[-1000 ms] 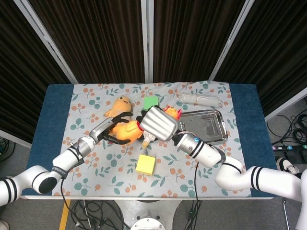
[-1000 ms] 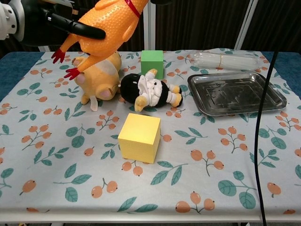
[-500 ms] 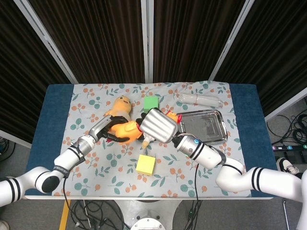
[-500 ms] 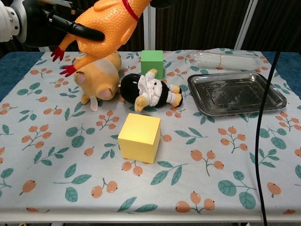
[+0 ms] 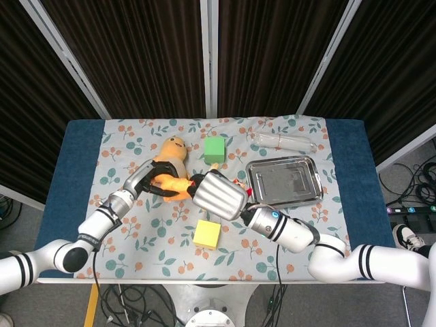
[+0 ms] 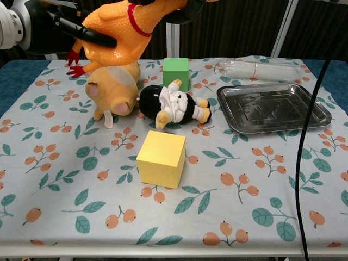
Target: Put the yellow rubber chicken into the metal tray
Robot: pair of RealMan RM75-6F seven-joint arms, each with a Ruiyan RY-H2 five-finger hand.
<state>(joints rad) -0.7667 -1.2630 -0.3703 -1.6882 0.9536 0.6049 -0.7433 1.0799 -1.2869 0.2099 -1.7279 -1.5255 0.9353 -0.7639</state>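
Your yellow rubber chicken (image 6: 120, 30) with its red neck band is up in the air, clear of the cloth, gripped round the body by your left hand (image 5: 151, 182), whose dark fingers (image 6: 92, 36) wrap across its back in the chest view. It hangs above the orange plush toy (image 6: 112, 88), so lifting it this high keeps its red feet from dragging on that toy.

Your right hand (image 5: 216, 195) sits just to the right of the left one, close against the chicken's head end; its silver back shows, and its dark fingers are at the bird's neck. It already holds the chicken by the neck and looks set to take it over, since the shiny rectangular metal tray (image 5: 312, 187) lies on its far side, beyond your left hand's easy reach, with nothing in it.

Below the hands lie the black-and-white plush doll (image 6: 173, 105), the green cube (image 6: 175, 73) and, nearer you, the yellow cube (image 6: 161, 158). A clear plastic bottle (image 6: 266, 69) lies behind the tray.
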